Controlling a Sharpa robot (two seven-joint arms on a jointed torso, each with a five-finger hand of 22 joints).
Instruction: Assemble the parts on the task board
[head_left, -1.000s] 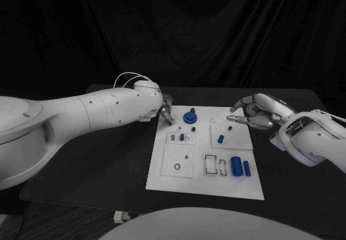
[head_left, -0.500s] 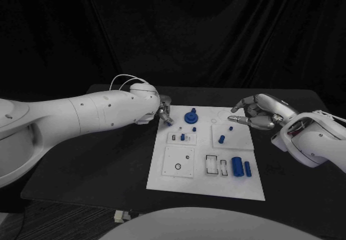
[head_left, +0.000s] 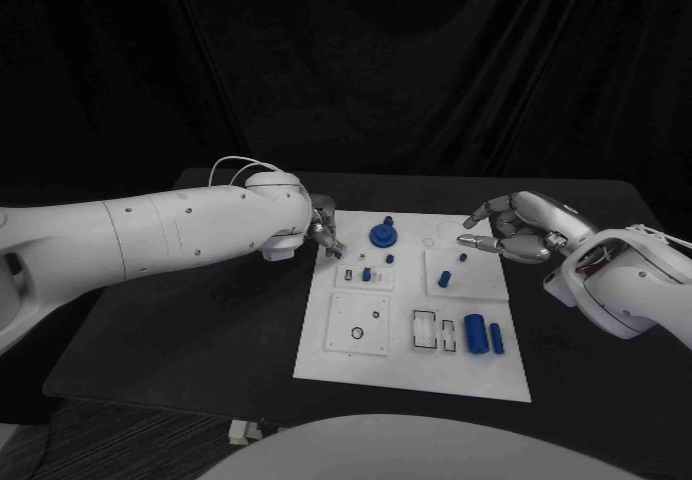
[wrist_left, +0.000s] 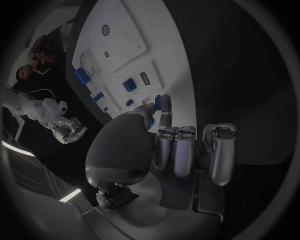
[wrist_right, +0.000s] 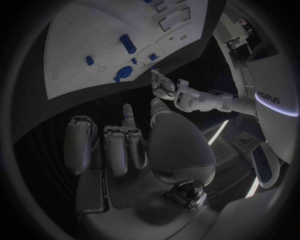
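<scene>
Centrally, a white board (head_left: 411, 372) lies on the black tabletop (head_left: 188, 330) before dark curtains.
Left hand (head_left: 326, 228) pinches a blue part (wrist_left: 157, 102) at the board's upper left corner; right hand (head_left: 516, 228), upper right, holds nothing, fingers loosely curled apart.

I see the task board (head_left: 411, 372) mid-table, left hand (head_left: 325, 228) at its far left corner pinching a small part (wrist_left: 158, 102), knobbed part (head_left: 381, 235) just right of it, right hand (head_left: 513, 228) over the far right edge, two cylinders (head_left: 482, 331) near the board's near right corner
</scene>
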